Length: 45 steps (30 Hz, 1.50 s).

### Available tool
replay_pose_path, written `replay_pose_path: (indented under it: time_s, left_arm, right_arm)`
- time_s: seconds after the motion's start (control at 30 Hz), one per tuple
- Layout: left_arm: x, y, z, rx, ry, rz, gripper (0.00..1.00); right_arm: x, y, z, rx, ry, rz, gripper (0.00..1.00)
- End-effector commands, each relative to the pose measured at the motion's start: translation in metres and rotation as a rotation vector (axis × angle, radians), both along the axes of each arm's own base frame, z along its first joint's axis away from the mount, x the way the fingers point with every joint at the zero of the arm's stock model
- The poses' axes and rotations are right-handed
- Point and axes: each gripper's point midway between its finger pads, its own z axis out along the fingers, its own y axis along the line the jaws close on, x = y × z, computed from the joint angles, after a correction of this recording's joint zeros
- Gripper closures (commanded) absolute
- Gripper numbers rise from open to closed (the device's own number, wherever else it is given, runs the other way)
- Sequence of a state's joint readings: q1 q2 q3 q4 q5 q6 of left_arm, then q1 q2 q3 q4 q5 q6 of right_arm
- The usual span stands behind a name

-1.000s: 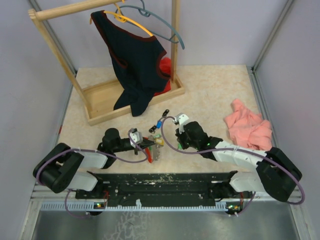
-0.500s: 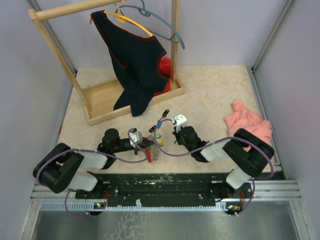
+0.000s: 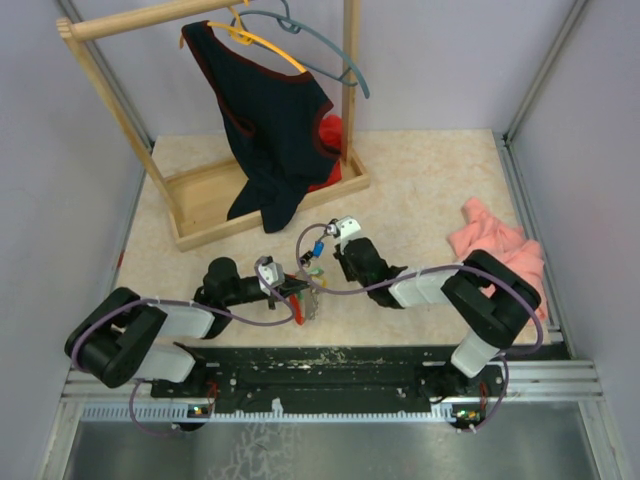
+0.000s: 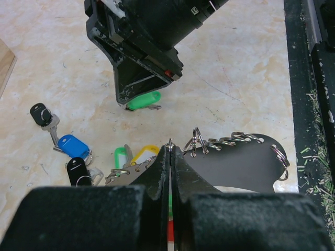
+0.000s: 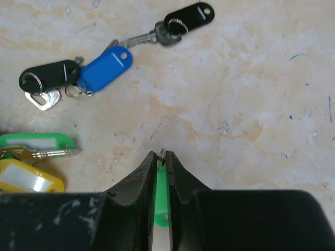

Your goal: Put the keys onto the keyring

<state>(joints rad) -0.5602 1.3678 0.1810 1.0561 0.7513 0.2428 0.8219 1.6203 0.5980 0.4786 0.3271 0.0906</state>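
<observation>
My left gripper (image 4: 170, 147) is shut on a small metal ring of the keyring (image 4: 246, 162), a dark flat plate edged with several rings. A strip of green and red shows between its jaws. In the top view the left gripper (image 3: 302, 288) lies low at the table's middle. My right gripper (image 5: 162, 155) is shut on a green-headed key (image 5: 161, 194) and hangs just above the table beyond the keyring. Loose keys lie nearby: a black one (image 5: 183, 21), a blue one (image 5: 107, 65), a green one (image 5: 34, 142) and a yellow one (image 5: 26, 178).
A wooden rack (image 3: 205, 205) stands at the back left, with a dark garment (image 3: 270, 130) on hangers and red cloth behind it. A pink cloth (image 3: 497, 252) lies at the right. Both arms' cables loop over the middle of the table.
The right arm has folded in, and its wrist has moved left and away from me with the green key. The left arm has not moved.
</observation>
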Motion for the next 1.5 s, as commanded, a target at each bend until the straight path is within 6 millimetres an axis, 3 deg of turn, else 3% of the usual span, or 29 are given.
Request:
replay_pose_path:
  time_s: [0.0,0.1,0.37,0.57,0.97,1.47]
  left_arm:
    - [0.001,-0.001,0.015,-0.037,-0.049,-0.003,0.99]
    - [0.0,-0.001,0.015,-0.039,-0.048,-0.005,0.99]
    - [0.001,0.0,0.016,-0.041,-0.051,0.002,0.99]
    - [0.001,0.0,0.018,-0.045,-0.049,0.004,0.99]
    - [0.004,0.002,0.016,-0.042,-0.041,0.021,0.99]
    - [0.004,0.001,0.014,-0.04,-0.029,0.015,0.99]
  right_arm:
    - [-0.01,0.008,0.008,-0.021,0.091,0.031,0.86]
    - [-0.014,0.01,0.011,-0.046,0.133,0.049,0.82]
    - [-0.01,0.006,0.055,-0.093,0.275,0.071,0.65]
    - [-0.014,-0.003,0.056,-0.137,0.473,0.091,0.64]
    - [-0.004,0.014,0.012,-0.393,0.544,0.102,0.67]
    - [0.007,0.021,0.0,-0.468,0.525,0.1,0.78]
